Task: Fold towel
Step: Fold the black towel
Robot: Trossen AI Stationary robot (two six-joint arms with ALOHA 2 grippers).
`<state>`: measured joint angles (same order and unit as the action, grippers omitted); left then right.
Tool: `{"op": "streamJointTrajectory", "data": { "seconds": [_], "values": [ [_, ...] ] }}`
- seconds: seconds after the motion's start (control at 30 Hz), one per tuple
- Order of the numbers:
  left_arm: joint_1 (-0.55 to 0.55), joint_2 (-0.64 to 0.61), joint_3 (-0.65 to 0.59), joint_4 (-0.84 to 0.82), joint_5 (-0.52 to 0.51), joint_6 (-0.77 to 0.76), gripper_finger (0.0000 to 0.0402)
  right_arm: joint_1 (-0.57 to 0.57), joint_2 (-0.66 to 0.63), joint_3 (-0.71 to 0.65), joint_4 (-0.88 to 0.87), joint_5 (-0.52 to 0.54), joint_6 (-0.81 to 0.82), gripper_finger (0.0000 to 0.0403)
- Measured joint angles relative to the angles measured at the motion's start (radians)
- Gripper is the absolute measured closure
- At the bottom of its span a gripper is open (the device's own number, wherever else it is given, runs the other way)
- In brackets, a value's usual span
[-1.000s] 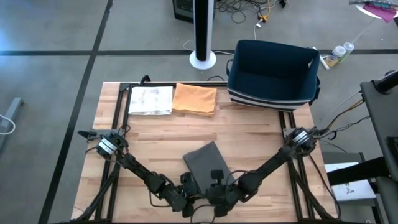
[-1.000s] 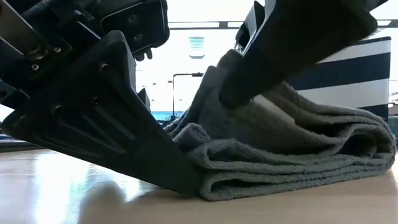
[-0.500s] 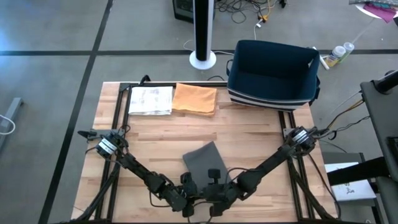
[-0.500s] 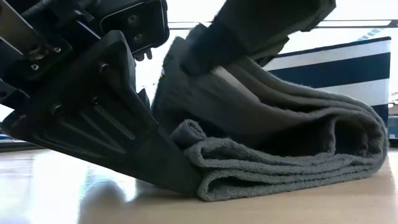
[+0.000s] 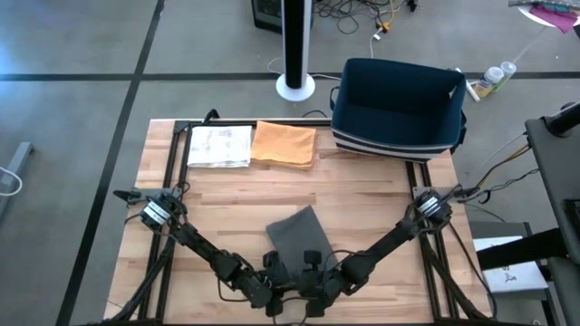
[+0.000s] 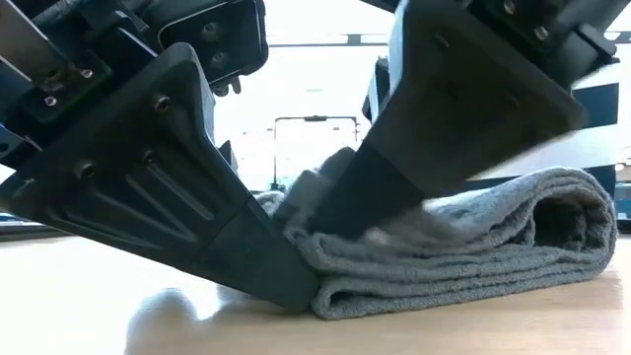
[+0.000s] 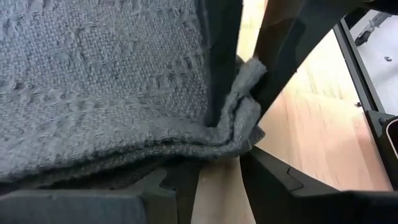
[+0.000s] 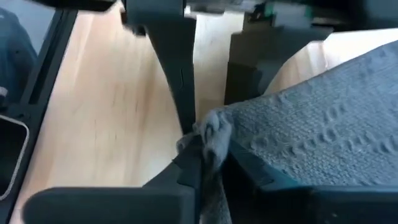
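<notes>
Both my grippers at the near edge of the grey towel

The grey towel [image 5: 300, 238] lies folded on the wooden table [image 5: 372, 199], stretching away from my two grippers toward the far side. Its near edge sits right at my fingertips, and the rest of it runs ahead of both hands. From table height it shows as a flat stack of layers with a rounded fold at the end away from my left hand.

My left gripper [image 5: 275, 274] is down at that near edge. Its fingers [image 6: 246, 261] slope to the tabletop and meet the lowest fold of the cloth. In my left wrist view the fingers stand a little apart with a bunched corner of the towel [image 7: 239, 118] lying between them, but I am not clamped on the cloth there.

My right gripper [image 5: 313, 279] sits just beside the left one, nearly touching it, at the same corner. Its fingers [image 6: 394, 187] press down onto the top layers of the towel. In my right wrist view a small tuft of the cloth [image 8: 211, 137] pokes up between the fingers, which stand slightly apart. Whether they truly grip it or only rest around it, I cannot tell (the tuft is small and my own fingers crowd the view).

Well beyond both hands, at the far side of the table, lie a white cloth [image 5: 218, 145] and an orange cloth [image 5: 284, 144] side by side, with a dark blue basket [image 5: 399, 107] near them.
</notes>
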<state>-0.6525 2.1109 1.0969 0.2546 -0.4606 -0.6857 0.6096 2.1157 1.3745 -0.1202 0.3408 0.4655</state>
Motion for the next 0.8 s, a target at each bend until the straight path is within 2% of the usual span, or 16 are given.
{"op": "streamJointTrajectory", "data": {
  "seconds": [0.27,0.43,0.5,0.57,0.63,0.7,0.8],
  "values": [
    [0.000,-0.026,-0.001,-0.034,0.035,0.066,0.0292,0.000,0.006,0.000,-0.001,-0.010,0.009,0.0274],
    [-0.005,-0.126,-0.006,-0.233,0.114,0.081,0.0283,0.001,0.007,0.000,-0.004,-0.012,0.008,0.0234],
    [-0.010,-0.187,-0.006,-0.329,0.115,0.070,0.0279,0.001,0.007,0.000,-0.004,-0.012,0.005,0.0221],
    [-0.013,-0.248,-0.005,-0.400,0.078,0.067,0.0275,0.001,0.005,0.005,-0.018,-0.012,0.004,0.0211],
    [-0.012,-0.293,-0.013,-0.418,-0.022,0.073,0.0273,0.004,0.001,0.016,-0.038,-0.012,-0.001,0.0202],
    [0.001,-0.318,-0.027,-0.377,-0.122,0.085,0.0272,0.008,-0.009,0.028,-0.067,-0.007,-0.013,0.0193],
    [0.046,-0.327,-0.056,-0.284,-0.161,0.126,0.0274,0.012,-0.024,0.042,-0.085,0.000,-0.020,0.0180]
  ]
}}
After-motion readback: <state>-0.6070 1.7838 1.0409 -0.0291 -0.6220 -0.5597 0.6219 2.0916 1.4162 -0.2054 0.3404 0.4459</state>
